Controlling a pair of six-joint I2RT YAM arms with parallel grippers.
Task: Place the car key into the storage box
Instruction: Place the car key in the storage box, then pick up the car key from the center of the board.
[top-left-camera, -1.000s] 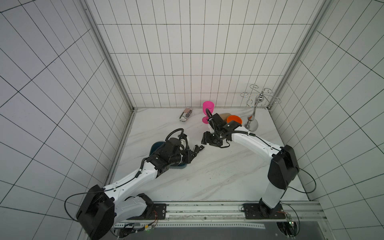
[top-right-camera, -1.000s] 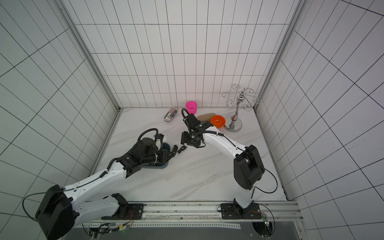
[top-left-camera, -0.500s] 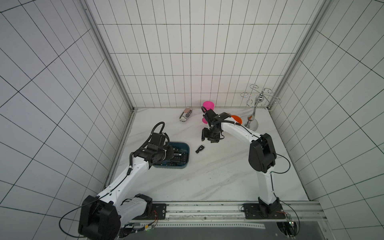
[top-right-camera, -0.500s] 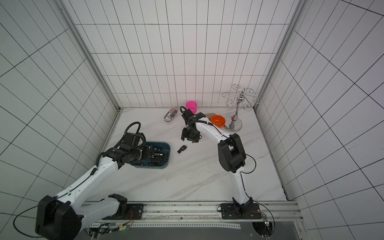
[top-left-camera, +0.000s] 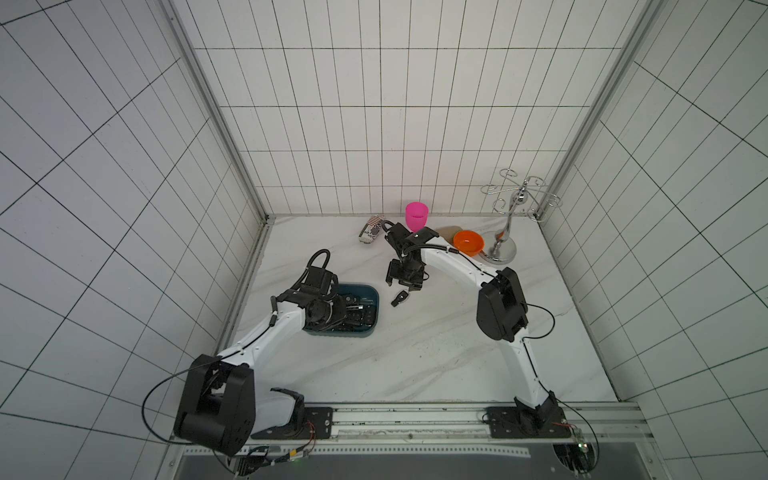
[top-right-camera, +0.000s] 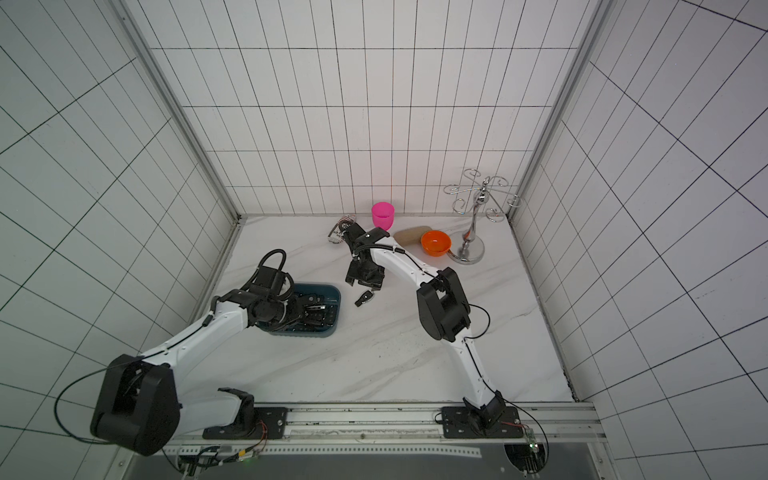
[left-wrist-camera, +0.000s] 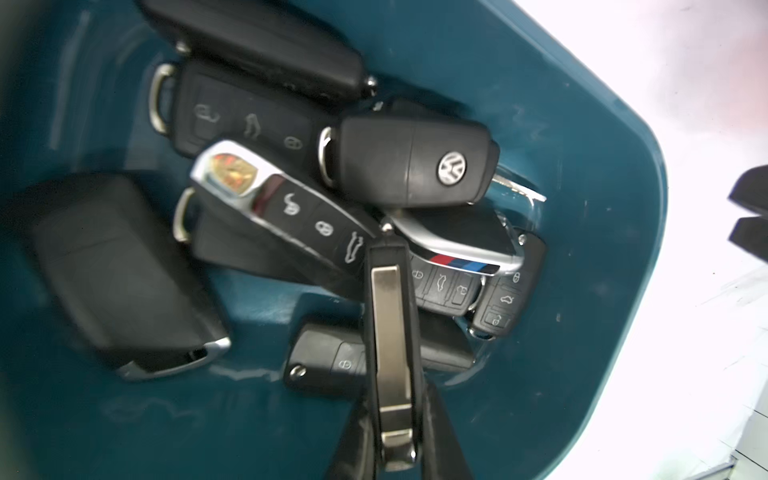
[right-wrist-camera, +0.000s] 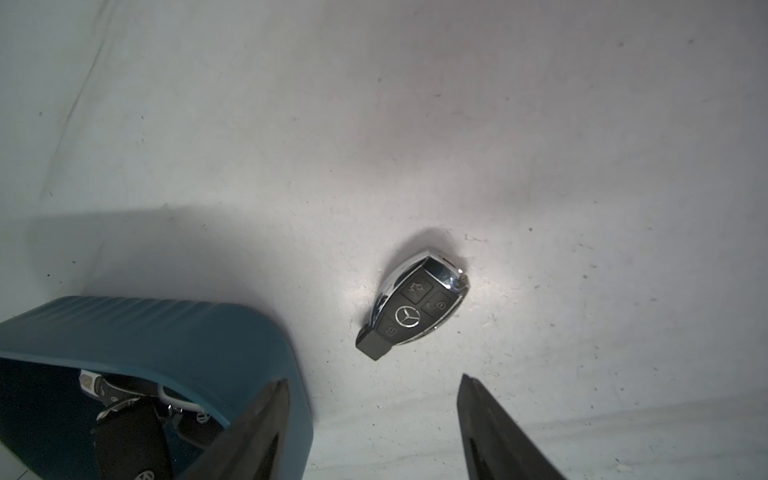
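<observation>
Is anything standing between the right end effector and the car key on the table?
Nothing visible does. The car key lies alone on the table, apart from the storage box. The open right end effector hangs close to it, with only empty space between them.

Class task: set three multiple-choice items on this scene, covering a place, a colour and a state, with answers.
1. Where is the Mercedes key? A in the pink cup; B on the table beside the storage box; C inside the box.
2. What colour is the bowl? A orange; B green; C white.
3. The left hand is: A open; B out of view; C shut on a flip key.
Answers: 1 B, it lies on bare table outside the rim; 2 A, plainly orange; 3 C, it clamps the key above the box.
</observation>
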